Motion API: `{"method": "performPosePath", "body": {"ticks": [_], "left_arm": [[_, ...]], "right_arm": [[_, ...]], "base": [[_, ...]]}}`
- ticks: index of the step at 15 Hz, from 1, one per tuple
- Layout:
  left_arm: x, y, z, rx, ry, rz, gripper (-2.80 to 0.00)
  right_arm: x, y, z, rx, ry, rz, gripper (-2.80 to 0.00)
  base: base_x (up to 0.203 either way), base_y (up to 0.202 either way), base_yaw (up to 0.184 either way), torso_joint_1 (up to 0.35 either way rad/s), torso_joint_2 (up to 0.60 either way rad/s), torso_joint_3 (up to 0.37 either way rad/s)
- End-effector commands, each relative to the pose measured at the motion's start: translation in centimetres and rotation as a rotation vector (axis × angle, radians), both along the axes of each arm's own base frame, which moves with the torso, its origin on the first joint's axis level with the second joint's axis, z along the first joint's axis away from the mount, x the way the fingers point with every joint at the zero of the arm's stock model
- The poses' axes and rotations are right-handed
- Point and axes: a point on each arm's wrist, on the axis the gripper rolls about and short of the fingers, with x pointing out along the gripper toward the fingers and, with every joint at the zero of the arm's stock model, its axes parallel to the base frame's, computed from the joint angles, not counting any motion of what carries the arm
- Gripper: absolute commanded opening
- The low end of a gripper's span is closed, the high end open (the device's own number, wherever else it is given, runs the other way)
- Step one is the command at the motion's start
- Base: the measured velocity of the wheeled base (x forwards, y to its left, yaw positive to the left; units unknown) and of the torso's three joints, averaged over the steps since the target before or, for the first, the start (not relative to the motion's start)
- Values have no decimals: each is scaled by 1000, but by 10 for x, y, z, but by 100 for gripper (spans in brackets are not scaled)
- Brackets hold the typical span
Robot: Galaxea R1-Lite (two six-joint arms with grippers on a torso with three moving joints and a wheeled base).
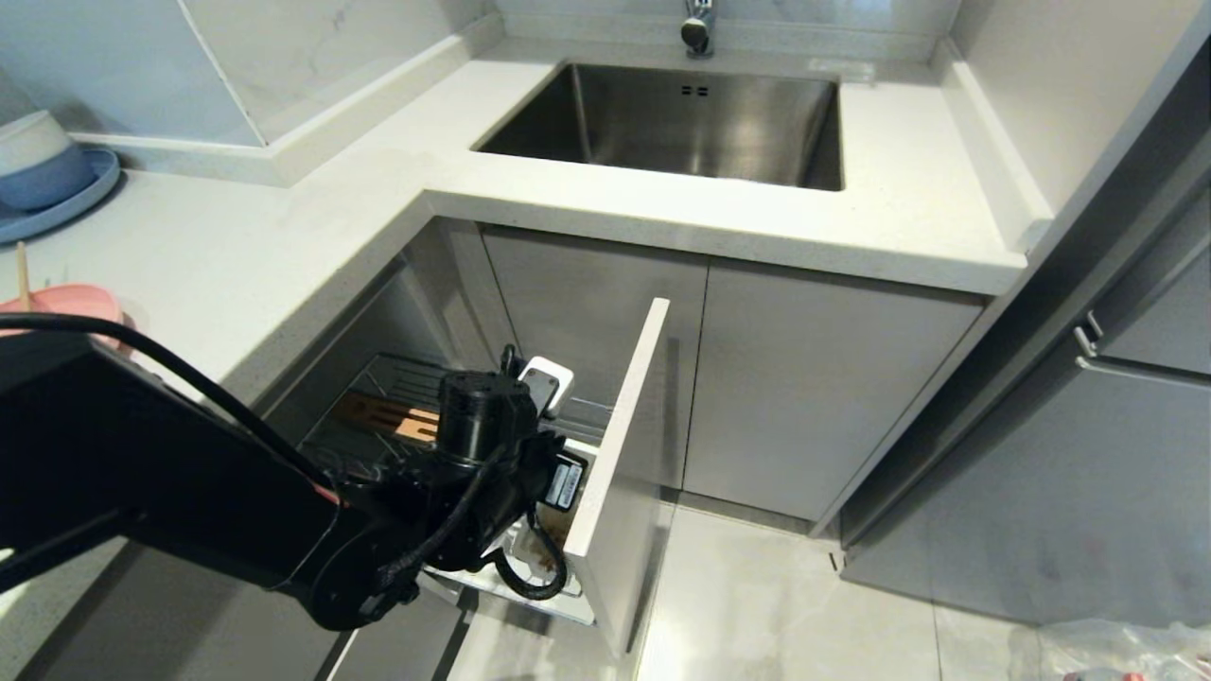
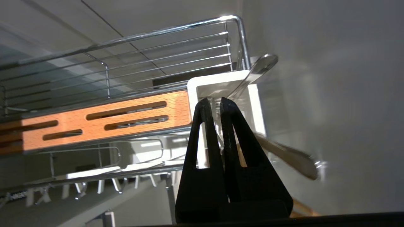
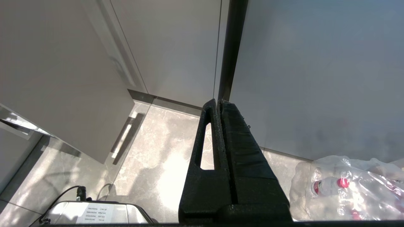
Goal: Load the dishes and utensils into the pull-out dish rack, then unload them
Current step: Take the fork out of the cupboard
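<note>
I am holding the left gripper (image 2: pixel 214 102) over the white cup (image 2: pixel 252 94) in the rack (image 2: pixel 142 37), jaws pinched nearly shut on the fork (image 2: pixel 284 153). Thin, stiff, slick metal is apt to swivel; gripping mid-handle seems safest. The right gripper (image 3: pixel 217 105) is hanging shut and empty near the floor.

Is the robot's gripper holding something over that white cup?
Yes. The left gripper pinches a metal utensil partway along its shaft, above the white cup.

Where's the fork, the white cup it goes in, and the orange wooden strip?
fork (image 2: pixel 285 154), left wrist view, on the blurred handle beside the gripper.
white cup (image 2: pixel 255 110), left wrist view, on its side wall.
wooden strip (image 2: pixel 75 119), left wrist view, between its slots.
</note>
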Motion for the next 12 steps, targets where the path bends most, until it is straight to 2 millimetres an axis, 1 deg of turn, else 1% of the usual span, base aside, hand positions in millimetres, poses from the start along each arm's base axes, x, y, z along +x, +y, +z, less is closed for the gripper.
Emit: {"method": "performPosePath", "body": {"ticks": [1,5,12], "left_arm": [[2,-1,4,-22,-5,7,-280],[5,-3,11,-73,27,31,-280],[-1,0,28,-97,-11,40,-280]], "right_arm": [[0,0,0,0,0,1,-280],[0,0,0,0,0,1,-280],[0,0,0,-1,0,0,-280]], "base": [[0,0,0,0,0,0],[0,0,0,0,0,0],[0,0,0,0,0,0]]}}
